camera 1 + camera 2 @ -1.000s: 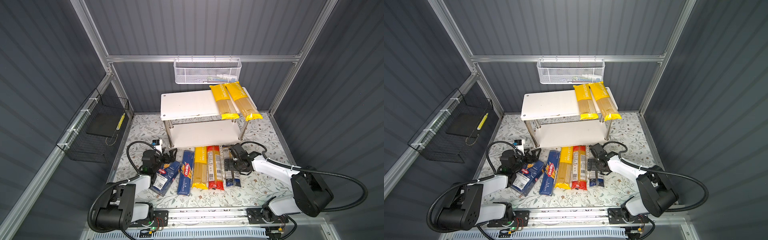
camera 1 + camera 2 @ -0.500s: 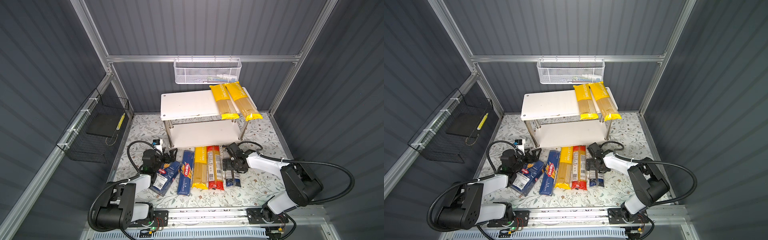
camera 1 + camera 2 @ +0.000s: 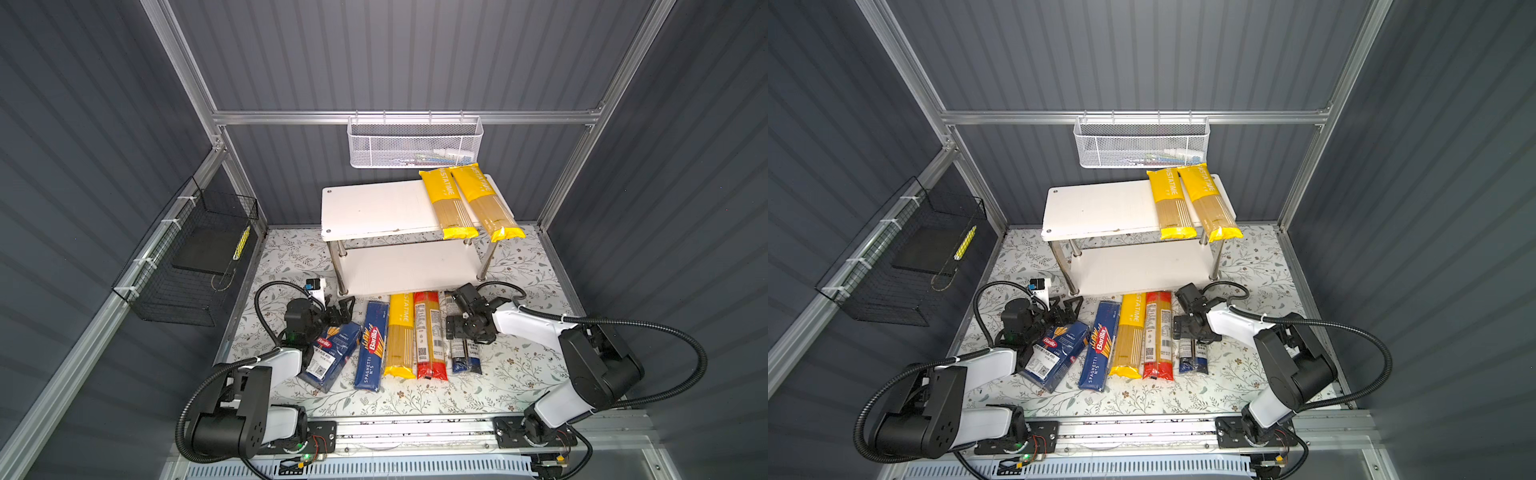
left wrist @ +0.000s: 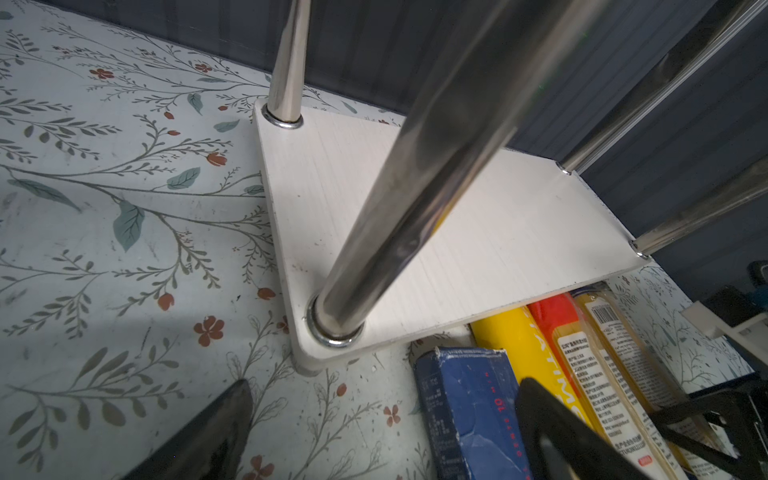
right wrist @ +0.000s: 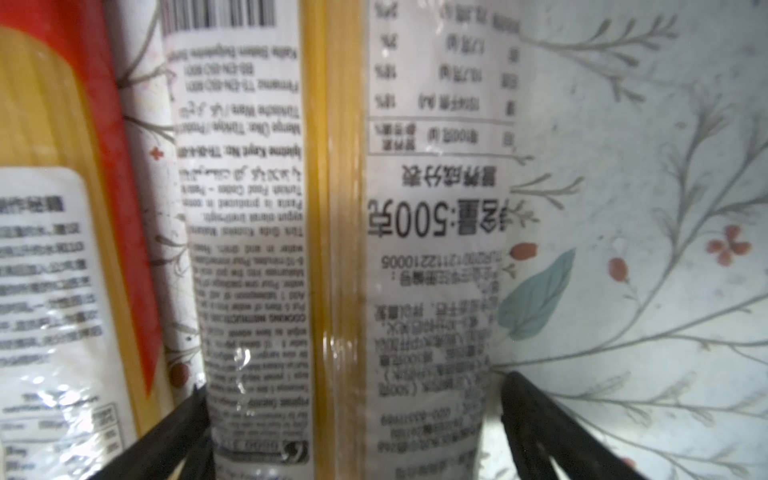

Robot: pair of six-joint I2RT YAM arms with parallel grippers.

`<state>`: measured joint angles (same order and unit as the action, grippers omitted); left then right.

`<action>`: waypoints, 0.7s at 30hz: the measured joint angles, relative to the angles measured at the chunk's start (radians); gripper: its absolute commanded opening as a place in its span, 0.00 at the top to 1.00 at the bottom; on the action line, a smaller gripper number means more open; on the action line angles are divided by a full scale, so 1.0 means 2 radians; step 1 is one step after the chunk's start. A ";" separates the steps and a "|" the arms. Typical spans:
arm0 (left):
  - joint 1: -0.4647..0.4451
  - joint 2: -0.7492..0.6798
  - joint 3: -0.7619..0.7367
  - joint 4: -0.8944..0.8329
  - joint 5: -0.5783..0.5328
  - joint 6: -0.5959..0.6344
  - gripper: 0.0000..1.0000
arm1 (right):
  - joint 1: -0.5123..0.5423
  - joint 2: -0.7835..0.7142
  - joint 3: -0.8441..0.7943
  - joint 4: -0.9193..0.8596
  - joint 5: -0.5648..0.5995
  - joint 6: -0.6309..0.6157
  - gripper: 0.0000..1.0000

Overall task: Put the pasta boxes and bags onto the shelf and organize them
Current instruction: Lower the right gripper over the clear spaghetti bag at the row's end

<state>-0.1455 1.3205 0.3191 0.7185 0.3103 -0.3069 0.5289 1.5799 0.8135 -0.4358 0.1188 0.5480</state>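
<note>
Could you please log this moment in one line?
right gripper: open, straddling blue-ended bag | left gripper: open, empty | shelf: two yellow bags

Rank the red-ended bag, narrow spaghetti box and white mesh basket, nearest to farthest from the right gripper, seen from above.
1. red-ended bag, just left of the right gripper.
2. narrow spaghetti box, further left in the row.
3. white mesh basket, high on the back wall.

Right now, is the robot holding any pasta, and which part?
Nothing is held yet. The right gripper is open, straddling the middle of the blue-ended bag; the left gripper is open and empty.
</note>
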 measured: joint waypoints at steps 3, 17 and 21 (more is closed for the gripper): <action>0.000 0.000 0.000 0.000 0.000 0.000 0.01 | -0.001 0.000 0.000 0.003 -0.002 -0.002 0.03; -0.001 0.001 0.000 0.000 0.000 0.000 0.01 | -0.002 -0.006 -0.010 0.022 -0.007 -0.005 0.16; -0.001 0.001 0.001 0.000 -0.001 0.000 0.01 | -0.002 -0.007 -0.011 0.023 -0.007 -0.005 0.20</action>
<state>-0.1482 1.3228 0.3210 0.7181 0.3088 -0.3065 0.5243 1.5661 0.7918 -0.3893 0.1040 0.5373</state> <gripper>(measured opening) 0.993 0.821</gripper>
